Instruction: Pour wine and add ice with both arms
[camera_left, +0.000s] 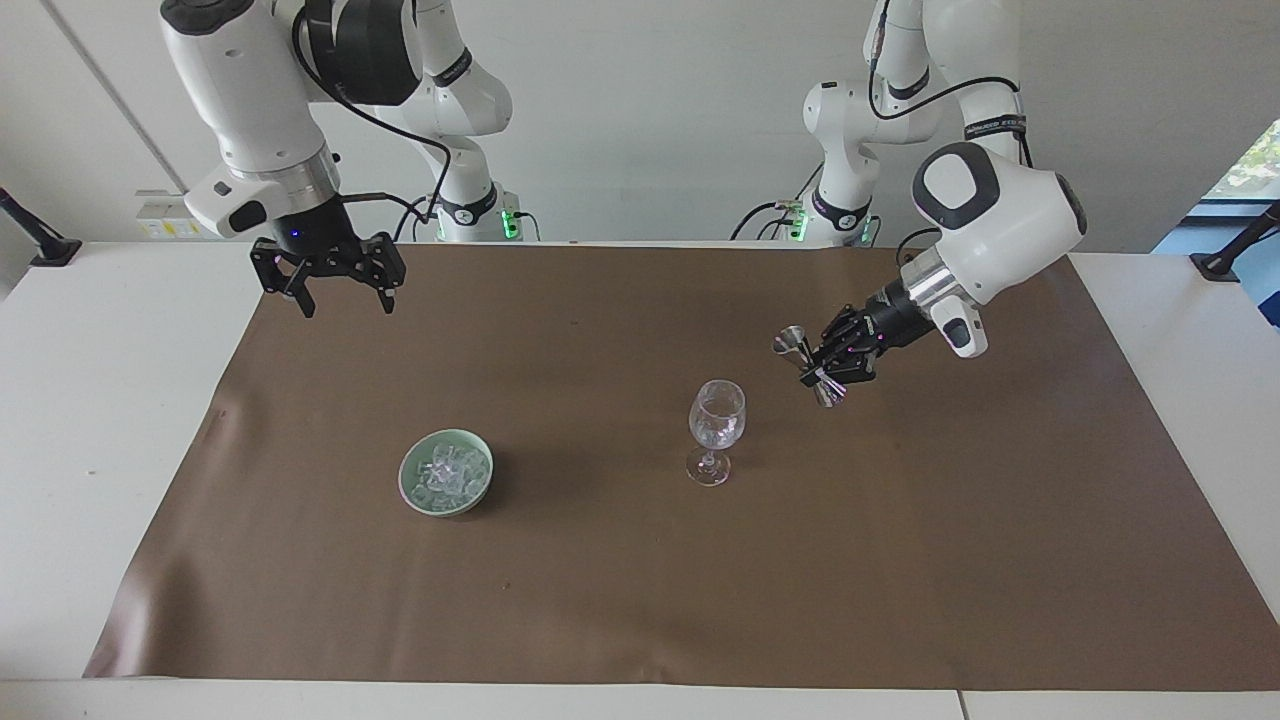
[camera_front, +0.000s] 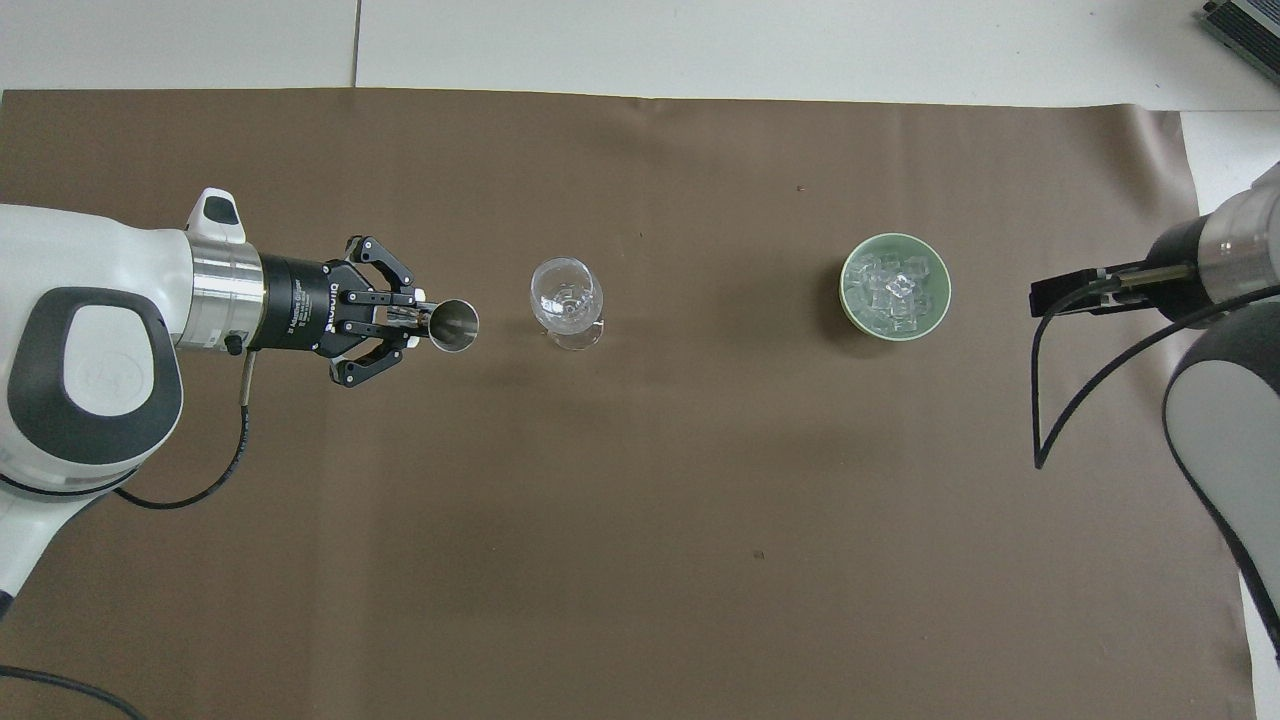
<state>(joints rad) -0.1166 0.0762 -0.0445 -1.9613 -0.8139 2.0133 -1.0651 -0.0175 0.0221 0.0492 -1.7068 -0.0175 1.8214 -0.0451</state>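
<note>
Two arms over the brown mat (camera_left: 640, 600), read across the facing view. Right gripper (camera_left: 345, 300): fingers spread wide, empty, hanging over the mat's edge at the right arm's end of the table. Green bowl (camera_left: 446, 473) next, on the mat, holding the ice (camera_left: 445, 470), a heap of clear chunks. Bowl lies below the right gripper and closer to mid-mat than the spot it hangs over; no clear long axis to the heap. Right arm is plainly the nearer one to the ice, so the reach looks like its job. Wine glass (camera_left: 716, 428) upright mid-mat, well apart from the bowl. Left gripper (camera_left: 832, 362): clamped on a steel jigger (camera_left: 810, 365), held tilted just beside the glass, clear of its rim, toward the left arm's end.
</note>
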